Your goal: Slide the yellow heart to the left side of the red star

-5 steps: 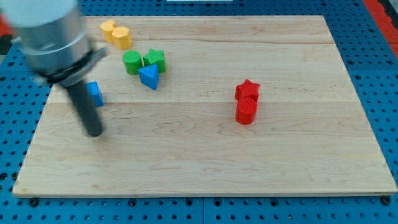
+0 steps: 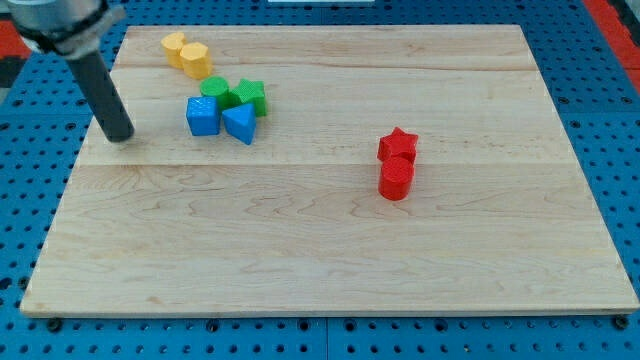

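Note:
Two yellow blocks lie touching at the view's top left: one (image 2: 175,45) that may be the heart and one (image 2: 196,60) just right of it; their shapes are hard to make out. The red star (image 2: 398,144) sits right of centre, with a red block (image 2: 396,179) touching it from below. My tip (image 2: 120,137) rests on the board near its left edge, below and left of the yellow blocks and far left of the red star. It touches no block.
A cluster lies right of my tip: a blue cube (image 2: 202,116), a blue triangle (image 2: 240,123), a green round block (image 2: 212,90) and a green star (image 2: 249,95). The wooden board (image 2: 320,260) sits on a blue pegboard.
My tip has moved up and a little left along the board's left side. The blue cube now sits further right and up, against the green round block and blue triangle.

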Robot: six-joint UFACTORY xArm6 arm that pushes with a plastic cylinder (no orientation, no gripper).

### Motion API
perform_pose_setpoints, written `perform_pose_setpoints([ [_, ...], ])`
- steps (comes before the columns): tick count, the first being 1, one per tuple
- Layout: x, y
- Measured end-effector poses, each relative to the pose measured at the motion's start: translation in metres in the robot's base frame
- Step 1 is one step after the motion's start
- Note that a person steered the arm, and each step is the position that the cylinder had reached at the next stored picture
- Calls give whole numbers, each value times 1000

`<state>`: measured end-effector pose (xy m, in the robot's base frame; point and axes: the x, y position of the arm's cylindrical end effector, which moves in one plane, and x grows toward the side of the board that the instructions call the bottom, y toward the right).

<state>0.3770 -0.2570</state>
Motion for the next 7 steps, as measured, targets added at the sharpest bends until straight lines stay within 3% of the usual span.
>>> perform_pose_setpoints([
  [1, -62, -26],
  [2, -130, 19],
  [3, -157, 33],
  [7, -72, 183],
])
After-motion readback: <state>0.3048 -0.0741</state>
